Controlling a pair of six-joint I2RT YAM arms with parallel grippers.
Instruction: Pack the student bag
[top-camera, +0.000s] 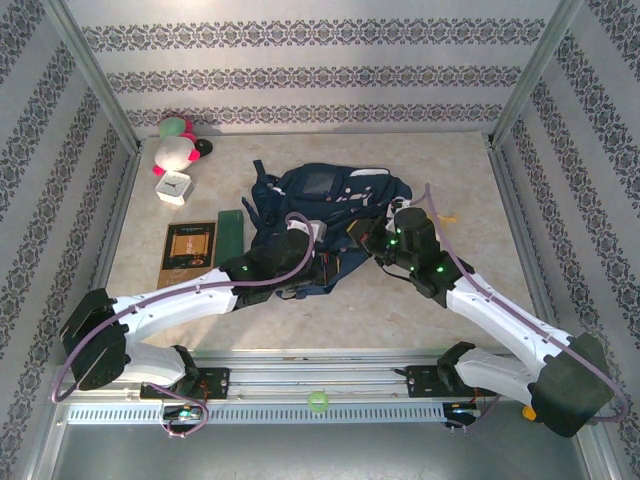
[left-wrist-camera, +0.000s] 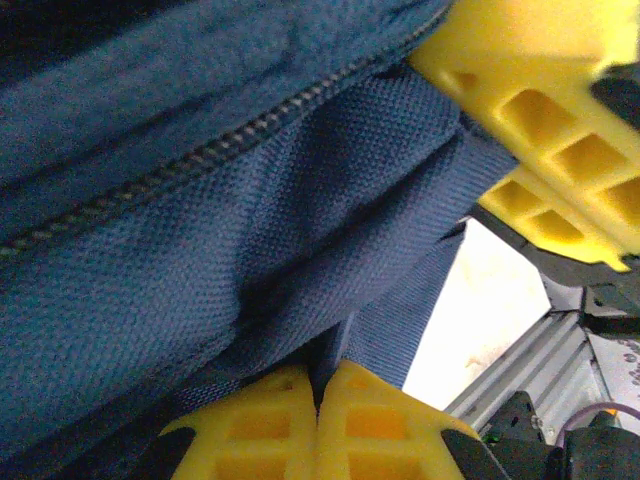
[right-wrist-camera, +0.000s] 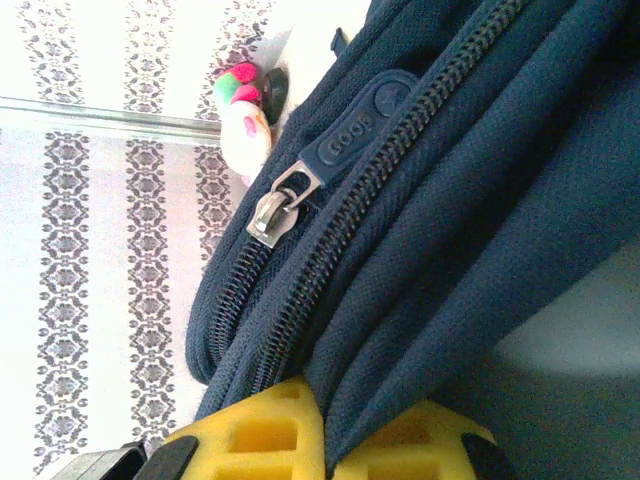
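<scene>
Desk: pale marbled top, patterned walls on three sides.

Student bag: biggest item, lying crumpled abt mid-desk, a bit toward the far edge. Navy fabric, square patch pocket on top, grey-white patches, dark straps trailing toward the left edge. Close up, the left wrist view shows coarse woven navy cloth w/ a dark zip line running diagonally. The right wrist view shows two parallel zip tracks curving round a bulging panel.

Left arm & right arm: white links, both reaching from the near edge to the bag's near side.

Brown book: flat, nr the left edge. Green block just beside it, on the bag side.

Plush toy: white w/ pink & green, far-left corner. White cube nr it.

Left tool: yellow fingers closed together, pinching a fold of bag cloth. Right tool: closed, clamping the bag's zip-edge seam.

Rubber tab: navy, raised lettering. Zip pull: metal, hanging from the tab.
</scene>
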